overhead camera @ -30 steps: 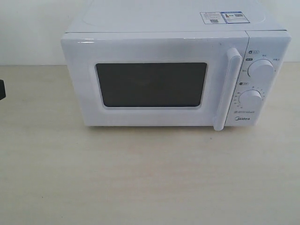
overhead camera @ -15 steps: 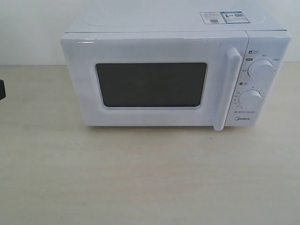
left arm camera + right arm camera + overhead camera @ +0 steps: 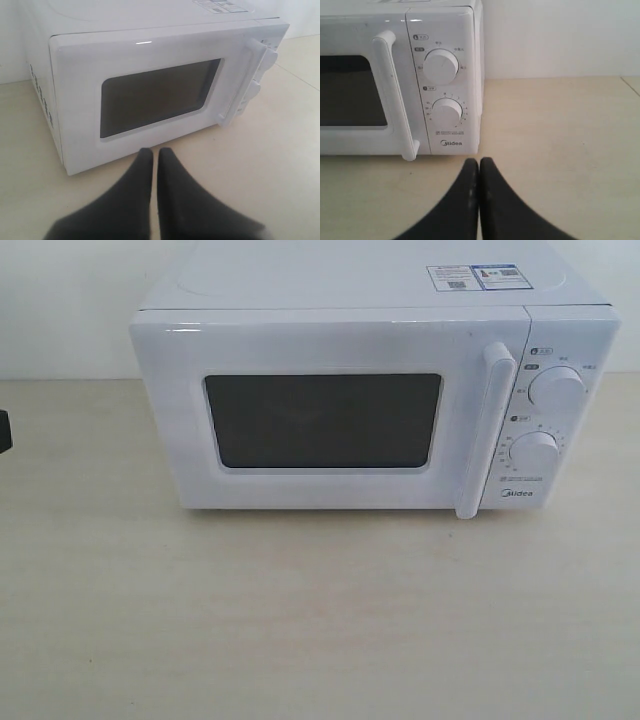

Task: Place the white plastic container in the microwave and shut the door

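Note:
The white Midea microwave point(image 3: 560, 330) stands at the back of the table, and its door point(image 3: 320, 345) is closed flat against the body. The door has a dark window point(image 3: 322, 420) and a vertical bar handle point(image 3: 485, 430). The white plastic container is out of view; nothing shows through the window. My left gripper point(image 3: 155, 151) is shut and empty, high over the table in front of the door point(image 3: 150, 55). My right gripper point(image 3: 479, 161) is also shut and empty, in front of the dial panel point(image 3: 445, 90).
Two round dials point(image 3: 557, 390) point(image 3: 535, 452) sit right of the handle, with stickers point(image 3: 475, 277) on top. A pale wooden table point(image 3: 320, 620) spreads in front, a white wall behind. A small dark part point(image 3: 3, 430) shows at the exterior view's left edge.

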{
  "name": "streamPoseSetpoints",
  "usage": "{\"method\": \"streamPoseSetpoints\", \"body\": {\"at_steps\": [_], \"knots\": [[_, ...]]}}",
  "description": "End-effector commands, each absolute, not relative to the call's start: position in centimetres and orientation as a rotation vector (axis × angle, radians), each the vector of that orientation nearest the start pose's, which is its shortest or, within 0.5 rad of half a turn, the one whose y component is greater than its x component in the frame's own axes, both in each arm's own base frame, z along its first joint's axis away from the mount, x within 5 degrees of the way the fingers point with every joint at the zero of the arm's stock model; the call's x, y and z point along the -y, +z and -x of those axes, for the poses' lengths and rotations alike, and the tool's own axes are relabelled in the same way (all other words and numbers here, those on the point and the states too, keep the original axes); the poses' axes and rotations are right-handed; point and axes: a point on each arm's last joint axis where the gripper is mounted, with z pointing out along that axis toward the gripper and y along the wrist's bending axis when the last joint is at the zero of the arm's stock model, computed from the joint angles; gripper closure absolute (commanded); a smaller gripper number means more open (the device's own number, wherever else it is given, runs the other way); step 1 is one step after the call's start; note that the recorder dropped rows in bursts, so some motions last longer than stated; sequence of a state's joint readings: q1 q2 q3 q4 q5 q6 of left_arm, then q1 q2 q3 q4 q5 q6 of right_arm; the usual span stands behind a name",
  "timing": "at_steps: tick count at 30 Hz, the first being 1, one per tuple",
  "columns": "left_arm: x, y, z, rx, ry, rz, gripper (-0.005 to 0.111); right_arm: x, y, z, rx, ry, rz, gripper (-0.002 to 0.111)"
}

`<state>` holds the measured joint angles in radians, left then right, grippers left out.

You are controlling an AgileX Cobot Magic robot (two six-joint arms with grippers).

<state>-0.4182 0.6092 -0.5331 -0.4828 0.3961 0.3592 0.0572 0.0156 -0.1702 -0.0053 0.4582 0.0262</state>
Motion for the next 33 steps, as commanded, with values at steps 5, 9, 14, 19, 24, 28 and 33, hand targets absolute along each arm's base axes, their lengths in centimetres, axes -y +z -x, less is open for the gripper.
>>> {"method": "streamPoseSetpoints", "body": {"at_steps": [5, 9, 14, 19, 24, 28, 33], "knots": [[6.5, 31.1, -10.7, -1.882, -0.502, -0.438, 0.102, -0.2, 20.1, -5.1, -1.796, 0.042, 0.027, 0.109], [6.5, 31.1, -10.7, -1.882, -0.502, -0.438, 0.102, -0.2, 18.8, -5.3, -1.823, 0.045, 0.025, 0.109], [6.5, 31.1, -10.7, -1.884, -0.503, -0.439, 0.102, -0.2, 18.1, -5.3, -1.843, 0.043, 0.027, 0.109], [6.5, 31.1, -10.7, -1.884, -0.503, -0.439, 0.102, -0.2, 18.1, -5.3, -1.839, 0.037, 0.034, 0.109], [6.5, 31.1, -10.7, -1.882, -0.502, -0.438, 0.102, -0.2, 18.1, -5.3, -1.837, -0.010, 0.096, 0.109], [6.5, 31.1, -10.7, -1.882, -0.502, -0.438, 0.102, -0.2, 18.1, -5.3, -1.837, -0.008, 0.094, 0.109], [6.5, 31.1, -10.7, -1.882, -0.502, -0.438, 0.102, -0.2, 18.1, -5.3, -1.838, 0.013, 0.067, 0.109]]}}
